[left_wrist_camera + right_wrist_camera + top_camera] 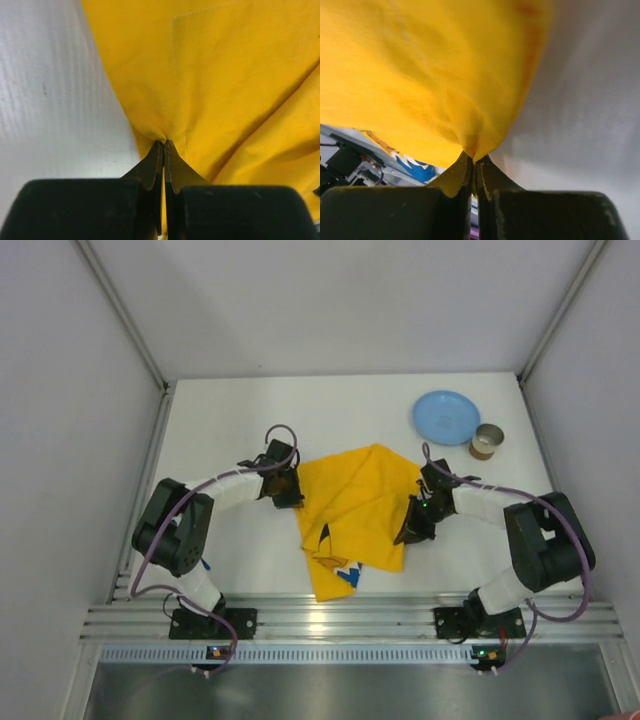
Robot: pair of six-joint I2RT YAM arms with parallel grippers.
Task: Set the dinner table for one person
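Note:
A crumpled yellow cloth mat (352,512) with a cartoon print lies in the middle of the white dinner table (240,420). My left gripper (291,498) is shut on the mat's left edge; in the left wrist view its fingertips (164,143) pinch a fold of the yellow cloth (225,85). My right gripper (408,532) is shut on the mat's right edge; the right wrist view has its tips (474,156) pinching the yellow fabric (420,75), which bulges above them.
A light blue plate (446,417) sits at the back right of the table, with a small brown cup (487,441) just to its right. White walls close in the table on both sides.

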